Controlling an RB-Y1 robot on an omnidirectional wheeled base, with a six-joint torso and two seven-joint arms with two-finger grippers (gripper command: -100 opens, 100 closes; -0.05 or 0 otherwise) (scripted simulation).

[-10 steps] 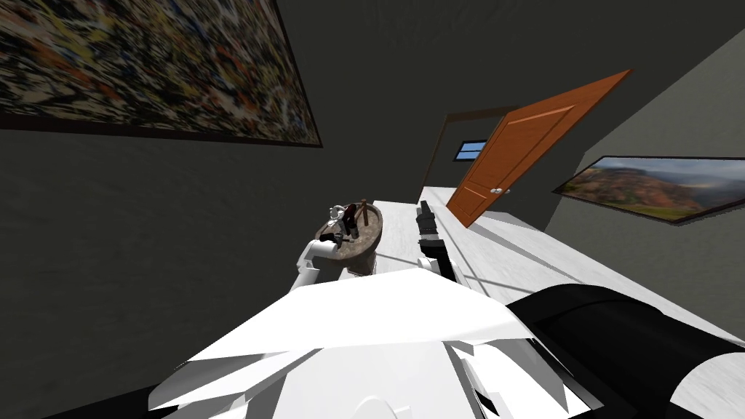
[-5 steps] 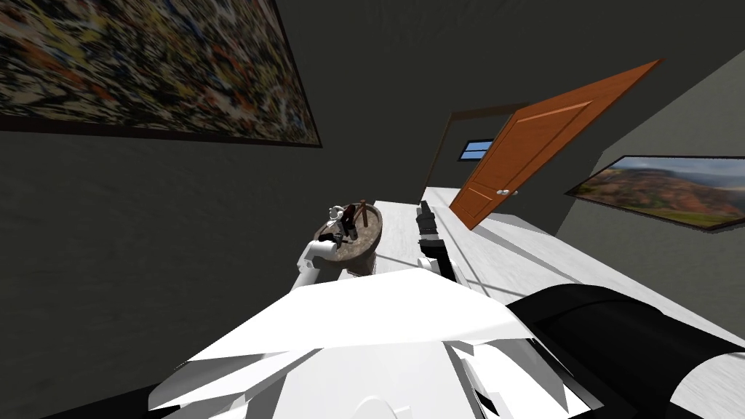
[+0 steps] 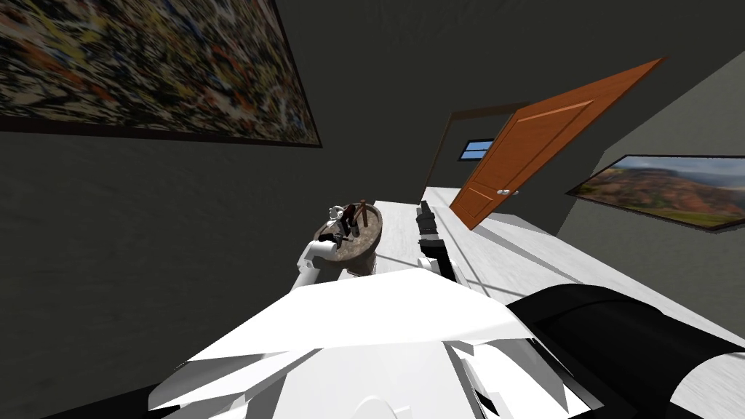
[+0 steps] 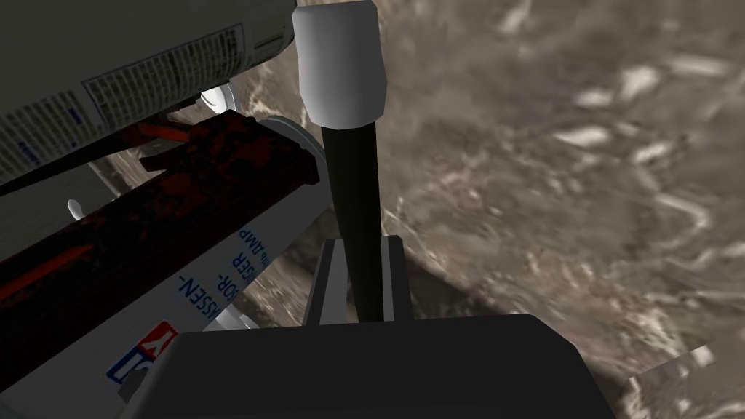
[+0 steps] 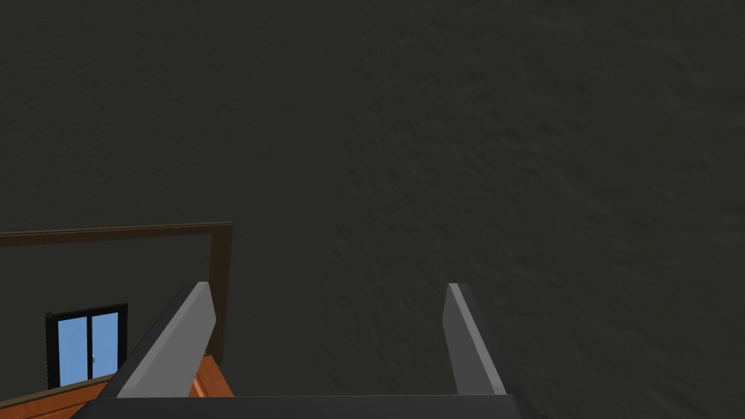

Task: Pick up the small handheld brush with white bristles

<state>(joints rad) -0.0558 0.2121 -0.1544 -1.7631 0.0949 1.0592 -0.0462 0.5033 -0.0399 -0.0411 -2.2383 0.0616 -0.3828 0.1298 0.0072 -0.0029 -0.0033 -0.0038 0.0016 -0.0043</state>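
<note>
Two fingers [image 4: 324, 287] tight on brush [image 4: 342, 65], beside "AMP"-lettered tube [image 4: 276, 233].

your left end effector [image 4: 361, 247] is a dark, almost black box with 2 thin, flat, light grey fingers [image 4: 324, 284] rising from its front edge. your right end effector [image 5: 327, 287] is built the same: a dark body and 2 grey blade-like fingers [image 5: 174, 342] with slanted tips and darker side faces. in the head view your left forearm [image 3: 313, 255] is a rounded white tube, and your right forearm [image 3: 431, 248] is white with dark joints.
</note>
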